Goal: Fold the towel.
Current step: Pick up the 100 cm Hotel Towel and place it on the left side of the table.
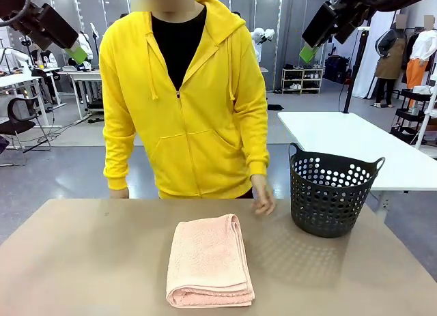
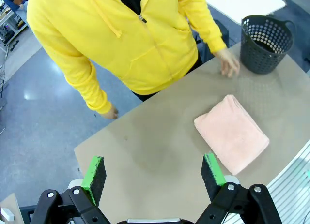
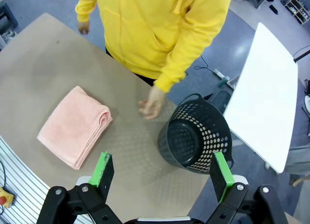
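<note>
towel (image 1: 209, 261): folded, long axis running from robot toward the person
basket (image 1: 332, 193): upright, nothing visible inside
left gripper (image 2: 154, 174): fingers wide, holding nothing
right gripper (image 3: 162, 171): fingers wide, holding nothing

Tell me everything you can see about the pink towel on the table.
The towel is light salmon pink, fluffy terry with a faint woven pattern. It is already folded into a neat rectangle of several layers, whose stacked edges show along one side. It lies flat on the tan table, left of the dark perforated basket and apart from it. Nothing touches it but the table.
</note>
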`<act>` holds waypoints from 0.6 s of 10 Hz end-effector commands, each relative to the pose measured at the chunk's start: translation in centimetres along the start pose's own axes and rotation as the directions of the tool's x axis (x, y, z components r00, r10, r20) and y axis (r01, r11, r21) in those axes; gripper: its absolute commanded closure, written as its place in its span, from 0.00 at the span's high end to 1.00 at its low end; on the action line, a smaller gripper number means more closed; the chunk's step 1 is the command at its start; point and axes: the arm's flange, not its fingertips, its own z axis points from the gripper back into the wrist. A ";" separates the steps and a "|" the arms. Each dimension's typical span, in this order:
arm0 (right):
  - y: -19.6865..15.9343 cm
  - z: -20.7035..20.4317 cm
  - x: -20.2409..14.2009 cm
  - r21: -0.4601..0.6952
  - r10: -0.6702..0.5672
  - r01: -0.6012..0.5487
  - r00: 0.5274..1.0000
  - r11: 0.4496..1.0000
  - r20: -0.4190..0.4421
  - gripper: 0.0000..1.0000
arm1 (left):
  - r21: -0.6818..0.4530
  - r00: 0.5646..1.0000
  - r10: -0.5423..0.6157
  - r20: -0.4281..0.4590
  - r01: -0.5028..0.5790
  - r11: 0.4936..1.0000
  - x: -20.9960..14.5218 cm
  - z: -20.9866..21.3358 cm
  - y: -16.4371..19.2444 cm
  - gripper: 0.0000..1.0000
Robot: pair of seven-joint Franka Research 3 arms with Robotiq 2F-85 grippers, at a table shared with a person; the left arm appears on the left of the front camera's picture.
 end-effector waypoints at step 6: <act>-0.2 0.0 0.0 -0.006 -0.006 0.006 1.000 1.000 -0.009 1.00 | 0.006 1.000 0.007 -0.021 -0.007 1.000 0.3 0.3 0.0 1.00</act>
